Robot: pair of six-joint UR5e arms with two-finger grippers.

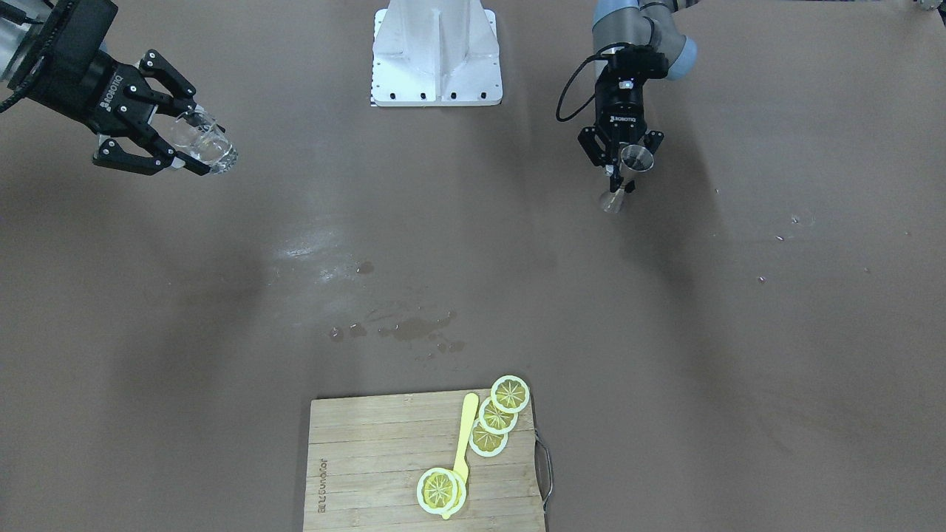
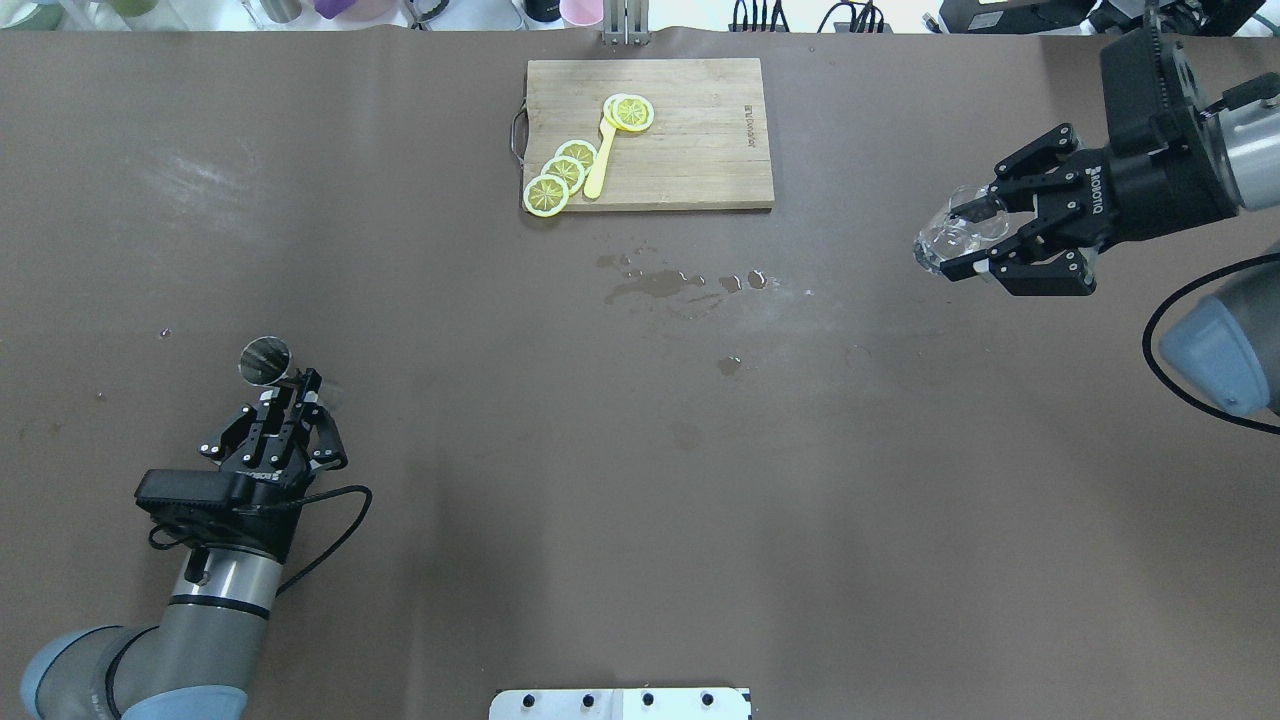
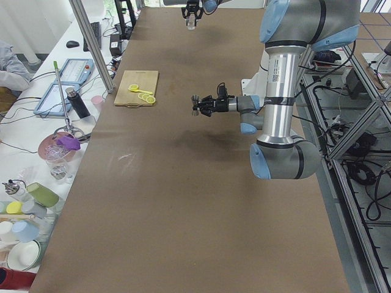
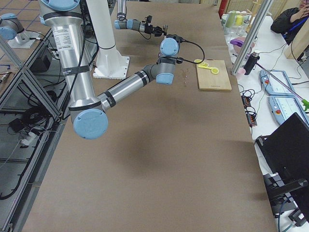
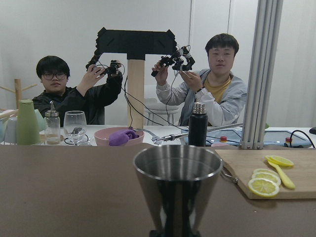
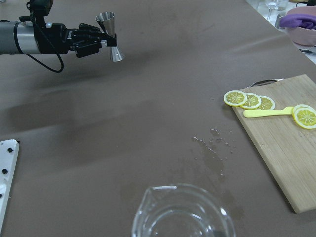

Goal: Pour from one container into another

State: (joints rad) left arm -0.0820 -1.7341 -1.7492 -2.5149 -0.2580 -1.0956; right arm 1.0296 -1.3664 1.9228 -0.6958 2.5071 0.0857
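The desk point(image 2: 640, 500) is viewed downward from behind the robot in the overhead view and steeply from the opposite side in the front-facing view, so the cutting board point(image 2: 690, 150) is placed at the top of one and the bottom of the other. Both desk ends are covered from high up by the side views, where the board is shared too. The left wrist view is taken low and level, very close behind the steel jigger point(image 5: 177, 197), whereas the right wrist view is angled down over the glass beaker point(image 6: 181, 219) at its lower edge, with jigger and board seen farther off.
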